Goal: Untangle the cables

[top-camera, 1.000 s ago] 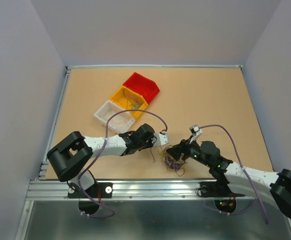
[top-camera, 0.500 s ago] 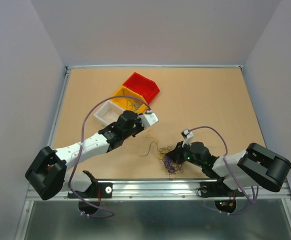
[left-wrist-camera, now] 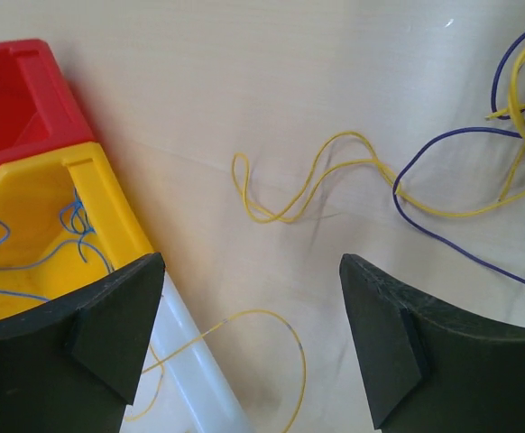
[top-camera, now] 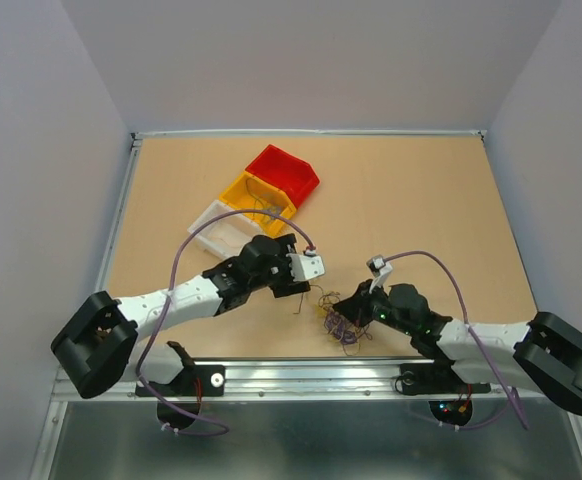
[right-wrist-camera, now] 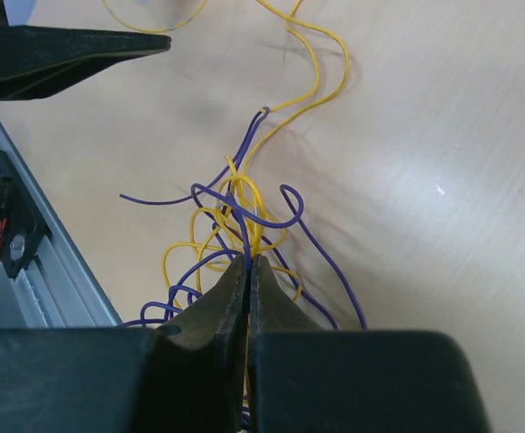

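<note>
The cables (top-camera: 342,323) lie as a loose clump of thin purple and yellow wires near the table's front edge. My right gripper (top-camera: 345,309) is at the clump. In the right wrist view its jaws (right-wrist-camera: 249,262) are pressed together on a purple cable that rises out of the tangle (right-wrist-camera: 235,212). My left gripper (top-camera: 303,281) hangs left of the clump, open, with nothing between its fingers (left-wrist-camera: 249,347). Under it a yellow cable (left-wrist-camera: 303,185) snakes over the table to the clump. A second yellow loop (left-wrist-camera: 285,329) drapes over the white bin's rim (left-wrist-camera: 199,383).
Three bins stand in a diagonal row behind the left gripper: white (top-camera: 218,222), yellow (top-camera: 254,196) with thin blue wires (left-wrist-camera: 73,225) inside, and red (top-camera: 282,170). The metal rail (top-camera: 301,375) runs along the table's front edge, close to the clump.
The left gripper swung back to the bins, then returned toward the clump and opened. The right gripper closed on a purple cable in the clump.
</note>
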You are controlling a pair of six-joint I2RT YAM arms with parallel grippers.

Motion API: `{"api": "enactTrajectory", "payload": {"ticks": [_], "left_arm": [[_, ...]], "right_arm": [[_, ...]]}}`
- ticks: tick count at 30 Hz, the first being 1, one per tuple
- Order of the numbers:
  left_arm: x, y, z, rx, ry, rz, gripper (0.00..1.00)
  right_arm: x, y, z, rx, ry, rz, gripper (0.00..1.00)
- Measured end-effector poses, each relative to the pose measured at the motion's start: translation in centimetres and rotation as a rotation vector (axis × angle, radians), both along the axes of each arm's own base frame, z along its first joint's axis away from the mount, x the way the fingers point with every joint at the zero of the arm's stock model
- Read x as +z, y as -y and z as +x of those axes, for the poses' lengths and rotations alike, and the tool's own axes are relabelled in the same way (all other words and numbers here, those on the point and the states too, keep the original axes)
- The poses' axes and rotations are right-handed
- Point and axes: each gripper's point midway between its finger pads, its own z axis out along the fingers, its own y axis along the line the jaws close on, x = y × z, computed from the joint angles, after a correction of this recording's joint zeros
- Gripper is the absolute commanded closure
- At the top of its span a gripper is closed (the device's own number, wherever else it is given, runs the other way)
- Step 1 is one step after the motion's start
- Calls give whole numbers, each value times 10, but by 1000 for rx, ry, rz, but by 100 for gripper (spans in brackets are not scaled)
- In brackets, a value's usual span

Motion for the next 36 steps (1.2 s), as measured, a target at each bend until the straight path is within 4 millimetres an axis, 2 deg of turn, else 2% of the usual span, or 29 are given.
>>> {"api": "enactTrajectory", "payload": {"ticks": [3,9,12,13,14,15,16,17,20,22,25,26,28,30,31,32,33,34,35,36], "left_arm": [[-6,9,0,-26,7,13,9],[-25,36,18,-1,-102,49,9],[-35,38,20,14,-130,61,11],[-40,37,20,20,-142,72,15],[-45,37,19,22,-153,82,25],[-50,36,18,25,-166,94,51],[-56,35,17,27,-180,108,66],[-64,34,17,32,-200,129,100],[-80,34,21,47,-224,173,100],[-78,35,26,60,-215,169,100],[-72,25,32,103,-224,150,100],[-66,20,37,120,-238,123,100],[-42,-2,58,194,-247,27,100],[-5,-30,83,273,-232,-107,100],[27,-55,99,328,-188,-199,100],[46,-70,107,359,-149,-252,100],[65,-82,108,372,-115,-305,100],[94,-102,103,386,-50,-378,100],[105,-106,99,382,-29,-409,100],[127,-115,88,378,25,-464,100]], "right_arm": [[0,1,-1,1,-3,-6,99],[2,3,-2,1,-2,-5,99],[4,3,-2,0,1,-1,99],[4,3,-2,0,3,0,99],[5,3,-2,1,6,2,99],[5,3,-2,1,7,2,99],[6,3,-2,1,8,2,99],[5,3,-2,1,8,1,99],[4,4,-3,1,4,-4,99],[4,4,-3,1,2,-6,99],[10,5,-1,-12,18,7,99],[14,6,2,-28,28,18,99],[26,8,7,-61,57,51,97],[39,10,12,-93,84,85,97],[47,12,14,-112,100,109,97],[59,14,17,-137,123,142,97],[68,17,19,-156,137,168,97],[78,20,20,-178,155,200,97],[85,23,21,-194,165,223,97],[98,27,21,-214,185,263,97]]}}
